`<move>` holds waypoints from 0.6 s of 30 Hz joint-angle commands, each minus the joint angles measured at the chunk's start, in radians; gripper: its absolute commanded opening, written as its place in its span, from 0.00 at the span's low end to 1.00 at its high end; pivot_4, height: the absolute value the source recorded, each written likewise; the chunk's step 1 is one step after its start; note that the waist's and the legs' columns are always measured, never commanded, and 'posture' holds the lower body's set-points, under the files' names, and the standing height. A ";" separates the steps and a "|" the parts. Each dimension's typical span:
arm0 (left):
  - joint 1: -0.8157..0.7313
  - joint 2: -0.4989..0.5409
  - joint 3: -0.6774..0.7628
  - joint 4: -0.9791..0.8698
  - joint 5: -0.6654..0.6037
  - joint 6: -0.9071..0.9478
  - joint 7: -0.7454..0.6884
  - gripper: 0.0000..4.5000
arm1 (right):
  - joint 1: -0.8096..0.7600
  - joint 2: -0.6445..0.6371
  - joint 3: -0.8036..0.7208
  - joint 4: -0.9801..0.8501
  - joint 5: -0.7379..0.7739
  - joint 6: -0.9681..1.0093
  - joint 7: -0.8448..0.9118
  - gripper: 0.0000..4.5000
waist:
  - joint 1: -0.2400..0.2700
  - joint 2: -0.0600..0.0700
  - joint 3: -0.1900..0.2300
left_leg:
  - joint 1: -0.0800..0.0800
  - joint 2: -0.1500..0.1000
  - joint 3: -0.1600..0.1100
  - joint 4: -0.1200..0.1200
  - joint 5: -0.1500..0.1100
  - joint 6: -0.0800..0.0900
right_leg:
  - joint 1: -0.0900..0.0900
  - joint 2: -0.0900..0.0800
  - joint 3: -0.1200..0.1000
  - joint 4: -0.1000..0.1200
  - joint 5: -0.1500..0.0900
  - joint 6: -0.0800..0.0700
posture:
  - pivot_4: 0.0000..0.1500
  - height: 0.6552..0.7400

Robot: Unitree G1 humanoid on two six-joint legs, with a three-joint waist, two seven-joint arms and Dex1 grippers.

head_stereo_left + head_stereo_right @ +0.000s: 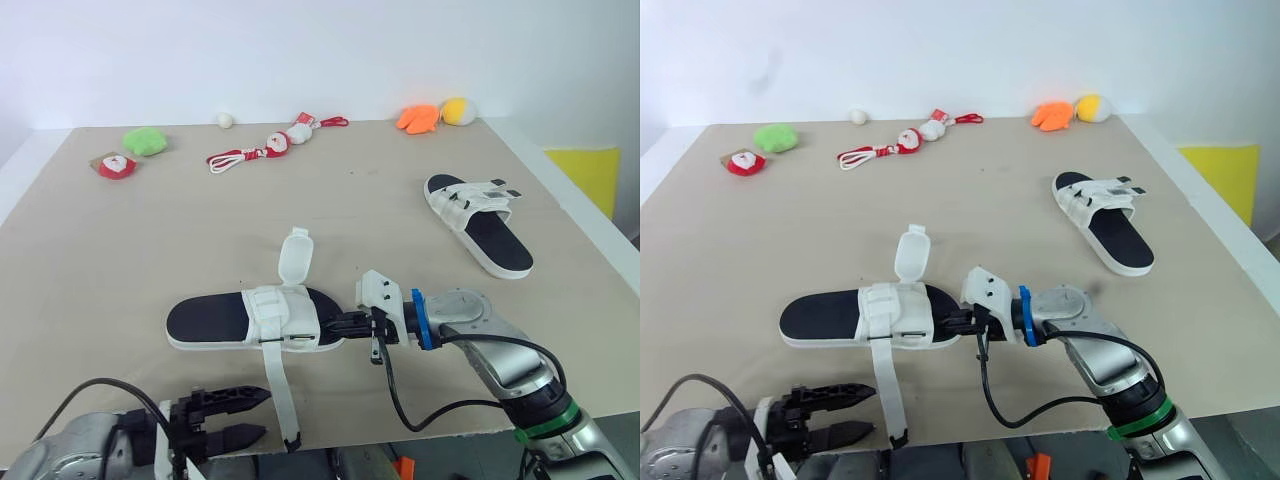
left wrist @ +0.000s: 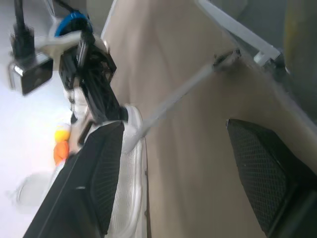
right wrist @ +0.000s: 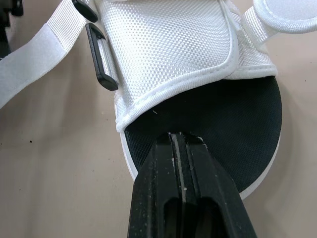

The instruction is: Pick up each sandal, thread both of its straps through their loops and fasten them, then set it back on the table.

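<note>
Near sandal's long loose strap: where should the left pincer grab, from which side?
Pinch the strap near its black tip, coming from the table's front edge beside the open left pincer. It lies flat along the table, but the tip reaches that edge, so the pincer can likely close over both faces there.

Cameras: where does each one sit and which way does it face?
Left eye, right eye: head, looking forward and down over table; both arms, left gripper, right gripper at near sandal.
Left wrist: left arm, looking along its open fingers toward that sandal and the right gripper.
Right wrist: right arm, looking along its shut fingers down at the sandal's sole.
Shared: all show the near sandal.
</note>
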 commanded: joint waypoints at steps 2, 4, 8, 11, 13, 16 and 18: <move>0.004 -0.008 -0.041 -0.021 0.039 0.010 0.019 0.76 | 0.033 -0.037 0.025 -0.016 0.001 0.039 0.013 0.00 | 0.001 0.001 -0.001 | 0.000 0.000 0.000 0.000 0.000 0.000 | 0.000 0.000 0.000 0.000 0.000 0.000 | 1.00 1.00; -0.001 -0.018 -0.068 -0.016 0.062 0.012 0.026 0.76 | 0.045 -0.050 0.024 -0.033 0.007 0.051 0.015 0.00 | 0.002 0.002 -0.002 | 0.000 0.000 0.000 0.000 0.000 0.000 | 0.001 0.000 0.000 0.000 0.000 0.000 | 1.00 1.00; -0.027 -0.029 -0.113 -0.016 0.084 0.021 0.035 0.76 | 0.054 -0.065 0.021 -0.055 0.018 0.067 0.014 0.00 | 0.013 0.002 -0.003 | 0.000 -0.001 0.000 0.000 0.000 -0.001 | 0.002 -0.001 0.001 0.000 -0.001 0.001 | 1.00 1.00; -0.053 -0.019 -0.143 -0.022 0.078 0.040 0.028 0.76 | 0.050 -0.069 0.023 -0.053 0.020 0.069 0.016 0.00 | 0.018 0.002 -0.003 | 0.002 -0.001 0.000 0.000 0.000 -0.001 | 0.003 -0.001 0.001 0.000 -0.001 0.001 | 1.00 1.00; -0.070 -0.012 -0.162 -0.026 0.073 0.054 0.022 0.76 | 0.048 -0.070 0.023 -0.056 0.022 0.072 0.015 0.00 | 0.019 0.002 -0.003 | 0.004 -0.001 0.000 0.000 0.000 -0.001 | 0.005 -0.001 0.001 0.000 -0.002 0.001 | 1.00 1.00; -0.099 -0.005 -0.188 -0.026 0.061 0.080 0.015 0.70 | 0.045 -0.069 0.024 -0.057 0.023 0.073 0.014 0.00 | 0.019 0.002 -0.003 | 0.006 -0.001 0.000 0.000 -0.001 -0.001 | 0.007 -0.001 0.001 0.000 -0.002 0.001 | 1.00 1.00; -0.111 0.000 -0.203 -0.024 0.052 0.088 0.014 0.56 | 0.046 -0.069 0.022 -0.057 0.023 0.073 0.011 0.00 | 0.019 0.002 -0.003 | 0.006 -0.001 0.000 0.000 -0.001 -0.001 | 0.007 -0.001 0.001 0.000 -0.002 0.001 | 1.00 1.00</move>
